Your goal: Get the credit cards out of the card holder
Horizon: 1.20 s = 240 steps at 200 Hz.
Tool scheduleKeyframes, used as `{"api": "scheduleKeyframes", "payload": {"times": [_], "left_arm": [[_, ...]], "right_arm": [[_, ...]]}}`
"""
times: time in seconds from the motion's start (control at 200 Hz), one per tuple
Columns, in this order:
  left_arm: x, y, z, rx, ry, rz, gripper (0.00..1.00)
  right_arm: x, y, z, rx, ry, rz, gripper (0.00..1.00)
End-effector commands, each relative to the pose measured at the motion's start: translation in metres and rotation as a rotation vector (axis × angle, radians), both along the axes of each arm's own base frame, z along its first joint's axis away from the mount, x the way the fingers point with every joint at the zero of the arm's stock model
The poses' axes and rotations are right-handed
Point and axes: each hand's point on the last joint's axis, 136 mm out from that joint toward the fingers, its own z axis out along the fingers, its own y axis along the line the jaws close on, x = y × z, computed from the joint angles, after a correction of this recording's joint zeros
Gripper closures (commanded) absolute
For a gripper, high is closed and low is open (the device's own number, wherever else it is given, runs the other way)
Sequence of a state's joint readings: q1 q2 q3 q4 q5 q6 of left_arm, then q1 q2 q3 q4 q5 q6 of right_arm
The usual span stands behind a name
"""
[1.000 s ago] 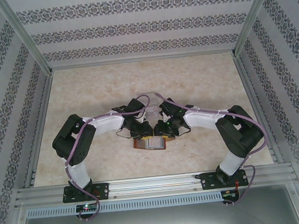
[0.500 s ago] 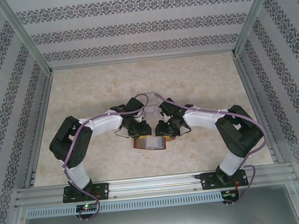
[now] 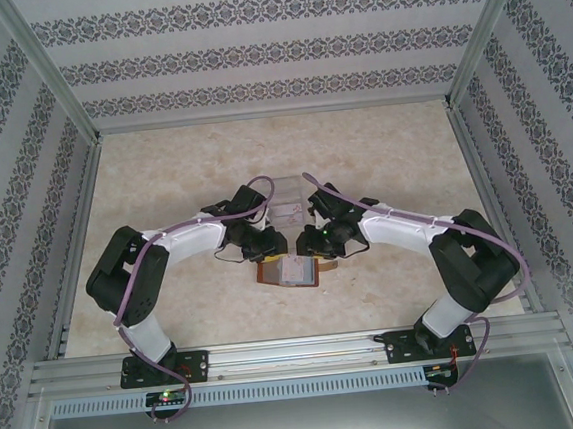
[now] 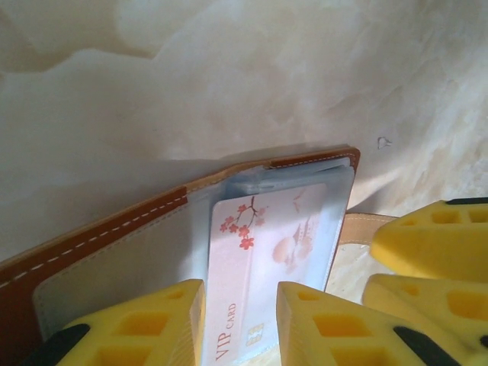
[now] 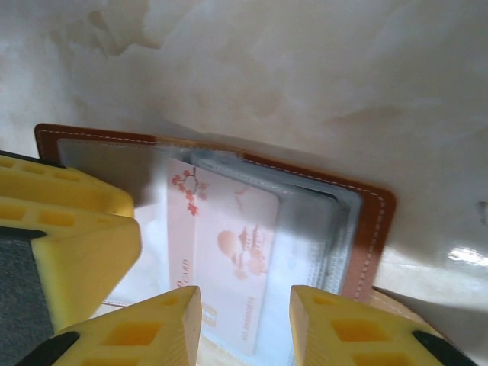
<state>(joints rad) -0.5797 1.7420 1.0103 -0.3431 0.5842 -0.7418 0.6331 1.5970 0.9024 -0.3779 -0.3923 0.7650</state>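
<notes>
Beige marbled table (image 3: 164,185): open reddish-brown leather card holder (image 3: 268,273), pale rectangular card (image 4: 263,252) seated inside. Part-open and empty, left gripper (image 4: 240,328) and right gripper (image 5: 244,328) straddle it. A pinch should follow.

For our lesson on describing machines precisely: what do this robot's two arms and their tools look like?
The left arm and right arm have white tubular links between bulky black joints, standing on black bases. A purple cable loops along each. The left tool and right tool carry blocky yellow plastic fingers moulded with square recesses.
</notes>
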Motion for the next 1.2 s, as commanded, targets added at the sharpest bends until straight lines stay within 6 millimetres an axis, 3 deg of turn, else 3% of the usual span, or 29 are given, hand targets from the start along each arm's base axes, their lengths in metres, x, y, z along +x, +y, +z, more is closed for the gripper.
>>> {"api": "scheduleKeyframes", "payload": {"times": [0.0,0.375,0.635,0.899,1.194], "left_arm": [[0.005,-0.001,-0.002,-0.044,0.006,0.016,0.68],[-0.001,0.009,-0.028,-0.046,0.064,0.027,0.65],[-0.002,-0.001,-0.028,-0.117,0.069,0.015,0.65],[-0.002,-0.006,-0.008,-0.171,0.039,-0.007,0.64],[-0.021,0.002,-0.001,-0.108,0.074,-0.127,0.63]], "right_arm": [[-0.002,0.019,-0.004,0.058,0.042,0.026,0.63],[-0.011,-0.002,-0.050,-0.068,0.119,0.015,0.63],[-0.012,-0.003,-0.054,-0.073,0.127,0.014,0.63],[-0.011,-0.003,-0.053,-0.071,0.125,0.016,0.63],[-0.010,-0.001,-0.051,-0.066,0.121,0.020,0.63]]}}
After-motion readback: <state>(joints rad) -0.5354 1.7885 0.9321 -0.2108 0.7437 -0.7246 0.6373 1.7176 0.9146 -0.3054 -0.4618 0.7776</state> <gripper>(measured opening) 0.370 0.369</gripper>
